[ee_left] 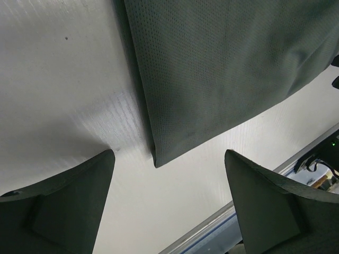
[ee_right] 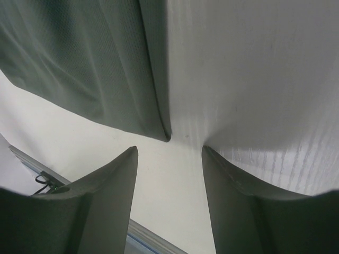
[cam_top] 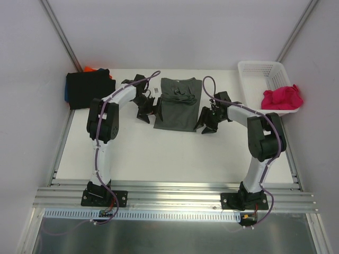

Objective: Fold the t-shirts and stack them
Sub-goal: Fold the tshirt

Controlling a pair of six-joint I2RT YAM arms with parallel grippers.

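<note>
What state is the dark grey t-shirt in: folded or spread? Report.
Partly folded: the dark grey t-shirt lies as a narrow strip, sleeves turned inward, side edges doubled, at full length.

White bench (cam_top: pixel 175 156) within plain pale walls (cam_top: pixel 175 32).
Bench surface matt, evenly lit. Grey metal posts (cam_top: pixel 59 33) slant along both side walls. Aluminium rails (cam_top: pixel 175 197) cross its near edge, dull metal sheet (cam_top: pixel 175 238) below.

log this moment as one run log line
left gripper: open, at near left corner of dark grey cloth t-shirt | right gripper: open, at its near right corner | t-shirt: partly folded on white table, ungripped
</note>
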